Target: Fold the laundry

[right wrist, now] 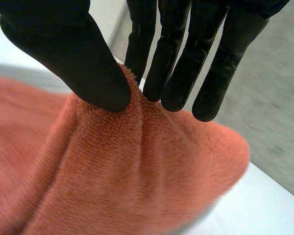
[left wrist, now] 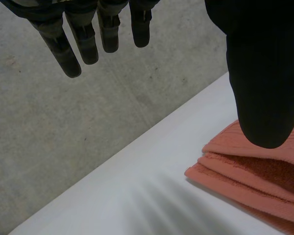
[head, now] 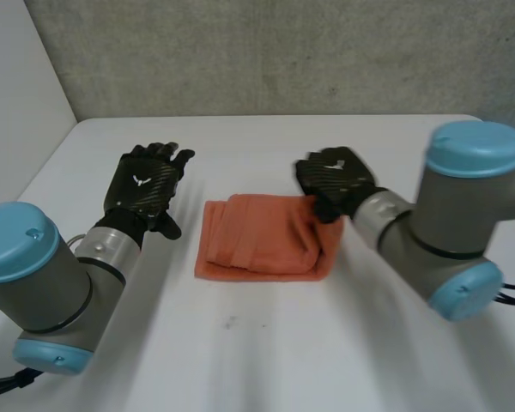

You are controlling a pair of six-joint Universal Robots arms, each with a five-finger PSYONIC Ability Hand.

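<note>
An orange towel [head: 262, 249], folded into a thick stack, lies in the middle of the white table [head: 266, 343]. My right hand [head: 336, 180] is at the towel's far right corner. In the right wrist view its thumb [right wrist: 83, 68] and fingers [right wrist: 171, 63] pinch a raised ridge of the towel [right wrist: 132, 176]. My left hand [head: 143, 184] hovers to the left of the towel, apart from it, with fingers [left wrist: 83, 39] straight and spread. In the left wrist view the towel's layered edge [left wrist: 245, 181] lies beside the thumb [left wrist: 262, 73].
A grey concrete wall [head: 266, 51] runs behind the table's far edge. A pale wall [head: 17, 94] stands at the left. Bare tabletop lies in front of the towel and around the left hand.
</note>
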